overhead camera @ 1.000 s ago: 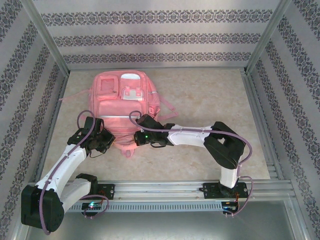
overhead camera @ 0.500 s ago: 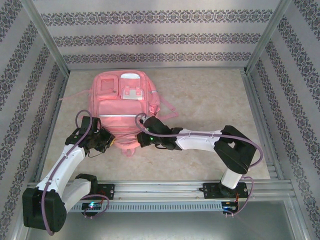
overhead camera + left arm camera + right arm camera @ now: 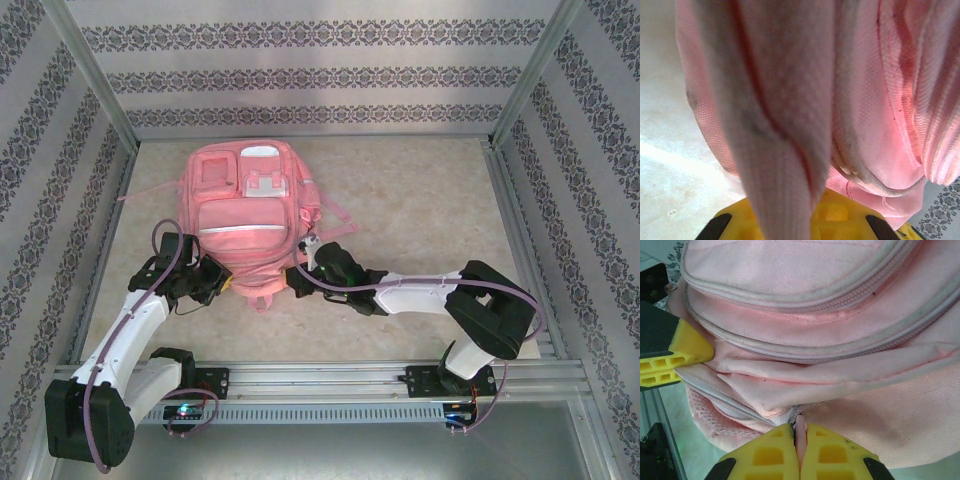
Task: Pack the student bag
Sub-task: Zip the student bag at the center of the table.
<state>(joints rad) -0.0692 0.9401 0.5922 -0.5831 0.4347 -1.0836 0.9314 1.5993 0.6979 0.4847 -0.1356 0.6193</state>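
Tension counts: with left jaws clamped on the hem of the bag (image 3: 250,200) and right jaws pinching the tab (image 3: 800,422), pull slowly, straight along the zip (image 3: 740,407).

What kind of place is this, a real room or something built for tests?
Probably a robot test cell, not a lived-in room: aluminium posts frame wallpaper panels as walls, and two arms are bolted to a rail at the table edge, by the student bag.
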